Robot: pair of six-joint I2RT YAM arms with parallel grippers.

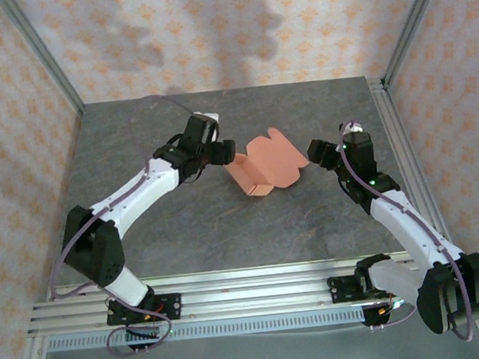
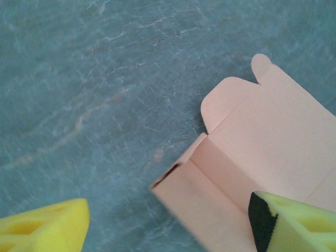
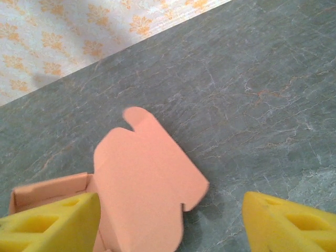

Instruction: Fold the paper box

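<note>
The salmon-orange paper box (image 1: 265,165) lies half-formed in the middle of the grey table (image 1: 185,227), with a folded trough along its near-left side and its lid panel lying open. My left gripper (image 1: 226,154) is open at the box's left edge. In the left wrist view the box (image 2: 262,152) sits between my yellow fingers (image 2: 299,223), its corner folded up. My right gripper (image 1: 316,153) is open at the box's right edge. In the right wrist view the tabbed lid panel (image 3: 147,178) lies open on the table, seen between and beyond my fingers (image 3: 52,223).
Patterned walls and aluminium frame posts (image 1: 42,63) enclose the table on three sides. A rail (image 1: 234,299) runs along the near edge by the arm bases. Bare grey surface lies in front of and behind the box.
</note>
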